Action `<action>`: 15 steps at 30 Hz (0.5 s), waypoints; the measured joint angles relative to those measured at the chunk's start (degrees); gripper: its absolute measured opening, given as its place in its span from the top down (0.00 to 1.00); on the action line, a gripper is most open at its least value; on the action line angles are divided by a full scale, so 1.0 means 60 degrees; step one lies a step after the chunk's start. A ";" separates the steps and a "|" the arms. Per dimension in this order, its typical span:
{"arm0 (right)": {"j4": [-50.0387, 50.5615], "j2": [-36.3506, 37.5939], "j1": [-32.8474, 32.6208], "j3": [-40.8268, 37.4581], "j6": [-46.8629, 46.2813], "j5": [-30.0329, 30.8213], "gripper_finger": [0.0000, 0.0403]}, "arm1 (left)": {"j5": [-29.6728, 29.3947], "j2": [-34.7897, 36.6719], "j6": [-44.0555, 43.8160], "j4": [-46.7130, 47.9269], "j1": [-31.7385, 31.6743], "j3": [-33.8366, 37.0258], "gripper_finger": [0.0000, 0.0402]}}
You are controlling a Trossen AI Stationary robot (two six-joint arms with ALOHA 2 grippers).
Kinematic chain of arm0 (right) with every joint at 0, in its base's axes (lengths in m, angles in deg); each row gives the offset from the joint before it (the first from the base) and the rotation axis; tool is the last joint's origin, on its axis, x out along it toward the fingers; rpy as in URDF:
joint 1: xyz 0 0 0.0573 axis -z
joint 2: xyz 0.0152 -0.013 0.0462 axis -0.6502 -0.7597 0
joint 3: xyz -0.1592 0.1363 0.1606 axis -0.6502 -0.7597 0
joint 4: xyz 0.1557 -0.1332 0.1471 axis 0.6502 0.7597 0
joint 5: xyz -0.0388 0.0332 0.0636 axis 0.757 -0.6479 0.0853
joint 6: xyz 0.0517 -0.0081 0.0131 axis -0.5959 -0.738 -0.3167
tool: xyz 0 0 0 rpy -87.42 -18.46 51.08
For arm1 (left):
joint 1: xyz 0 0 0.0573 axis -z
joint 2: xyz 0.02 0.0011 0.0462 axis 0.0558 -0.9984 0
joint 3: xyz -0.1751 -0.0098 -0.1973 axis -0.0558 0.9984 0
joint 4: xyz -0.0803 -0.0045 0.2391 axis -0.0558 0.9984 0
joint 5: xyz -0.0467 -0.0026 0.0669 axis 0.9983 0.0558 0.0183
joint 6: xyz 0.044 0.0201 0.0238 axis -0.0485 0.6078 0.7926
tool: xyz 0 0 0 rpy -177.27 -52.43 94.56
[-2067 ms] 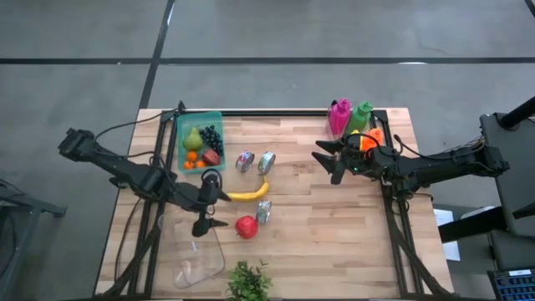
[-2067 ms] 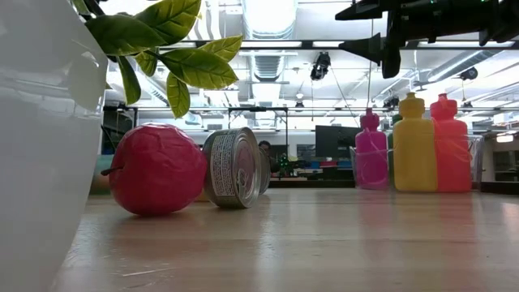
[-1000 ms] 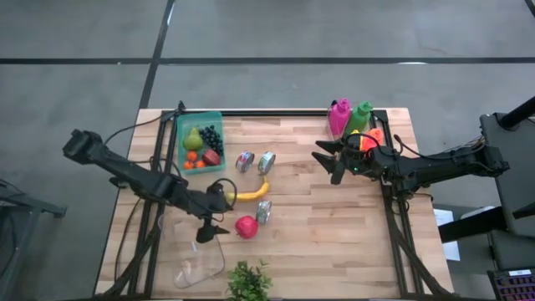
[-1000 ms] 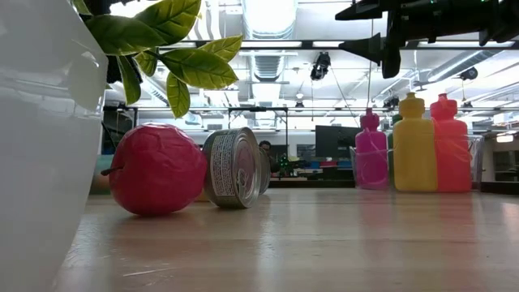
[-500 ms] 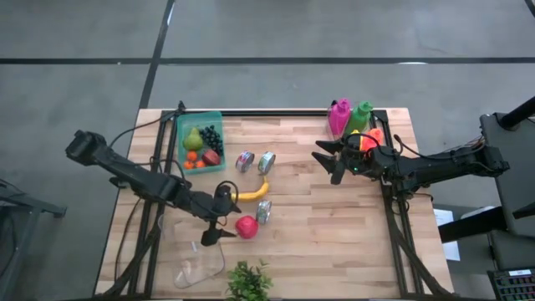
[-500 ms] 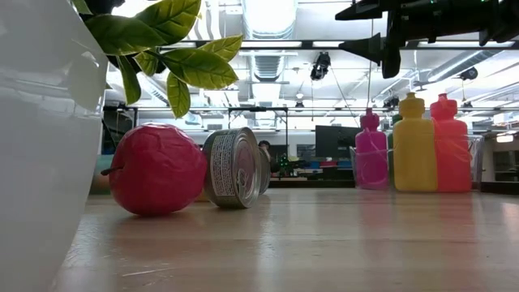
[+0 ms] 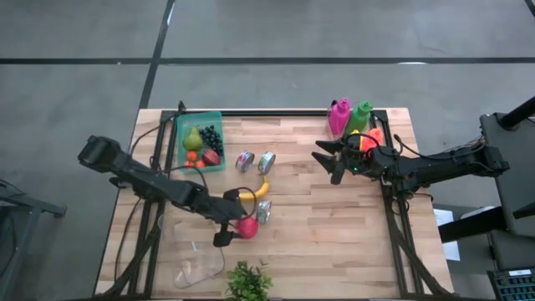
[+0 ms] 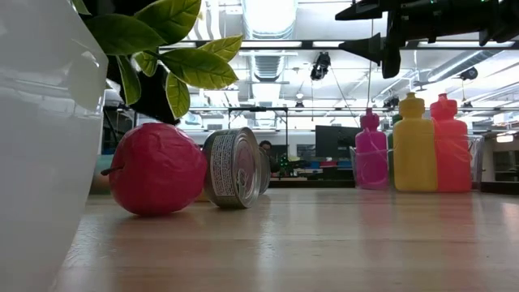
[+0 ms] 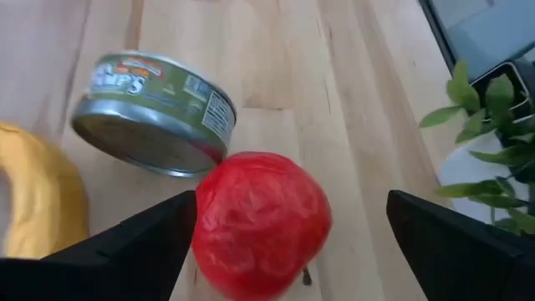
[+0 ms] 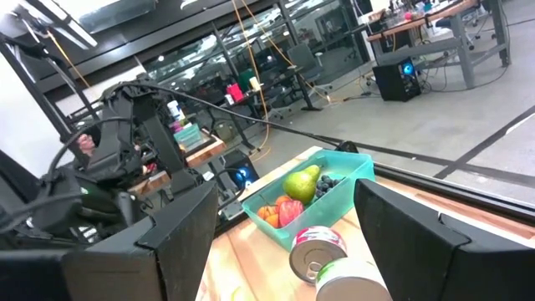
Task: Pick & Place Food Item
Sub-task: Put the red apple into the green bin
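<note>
place: robotics lab | evidence: desks with monitors [image 10: 401, 17], ceiling strip lights [image 8: 263, 16], hanging cables [image 10: 251, 58]

Red apple [image 8: 156, 169] touching tin can [image 8: 236, 167]

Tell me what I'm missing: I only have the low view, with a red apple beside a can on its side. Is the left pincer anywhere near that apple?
Observer: Yes. In the left wrist view the left pincer is open, one finger on either side of the red apple, not yet closed on it.
Operator: What else sits close to it?
Observer: A banana lies just beyond the apple and the can, toward the far edge of the table.
Operator: And the right arm?
Observer: The right pincer hangs above the table's right side, near the coloured bottles, holding nothing.
Operator: Any other food around?
Observer: A teal tray at the far left holds a pear, grapes and other fruit.
</note>
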 joint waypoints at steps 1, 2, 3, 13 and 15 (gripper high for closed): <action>0.0001 0.0000 0.0000 0.0001 -0.0003 -0.0003 0.31 | 0.0168 -0.0114 0.0000 -0.0104 -0.0081 0.0000 0.02; 0.0001 0.0000 -0.0004 0.0001 -0.0004 -0.0004 0.31 | 0.0326 -0.0215 -0.0002 -0.0149 -0.0139 0.0000 0.02; 0.0001 0.0004 -0.0004 -0.0002 0.0000 -0.0003 0.31 | 0.0462 -0.0318 -0.0005 -0.0179 -0.0191 0.0000 0.02; 0.0001 0.0000 -0.0004 0.0001 -0.0003 -0.0004 0.31 | 0.0634 -0.1107 0.0079 -0.0541 -0.0261 0.0000 0.02; 0.0000 0.0000 0.0000 0.0001 -0.0002 0.0000 0.31 | 0.0641 -0.1297 0.0077 -0.0646 -0.0279 -0.0006 0.02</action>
